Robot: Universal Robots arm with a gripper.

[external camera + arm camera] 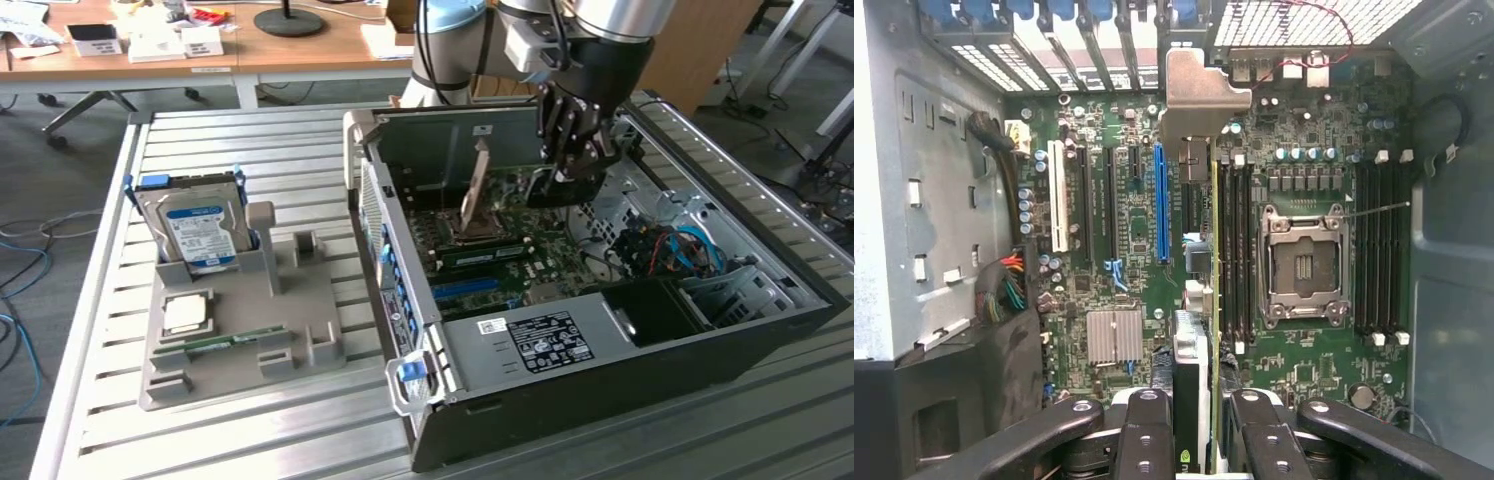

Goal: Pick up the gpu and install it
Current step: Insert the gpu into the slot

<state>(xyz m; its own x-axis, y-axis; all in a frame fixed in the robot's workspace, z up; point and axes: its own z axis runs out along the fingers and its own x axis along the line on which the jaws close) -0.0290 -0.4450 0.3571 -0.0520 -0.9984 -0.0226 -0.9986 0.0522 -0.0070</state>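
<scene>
One slatted metal table (pixel 240 430) carrying open computer case (pixel 641 390), motherboard (pixel 1134 240) exposed inside, grey holder (pixel 240 310) well apart on exterior view's left. Gripper (pixel 1194 440) down inside case, clamped on gpu (pixel 1194 370). Card held edge-on at motherboard, just beside blue slot (pixel 1161 200), silver bracket (pixel 1199 90) toward rear vents; seated or not, cannot tell.

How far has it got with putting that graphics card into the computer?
Done: the gpu is picked up, with the gripper shut on it inside the open case. In hand: the card hangs edge-on over the motherboard, its silver bracket toward the case's back wall. Left: seating it. The pictures cannot settle whether its edge has entered a slot, and it looks to be above the board.
</scene>
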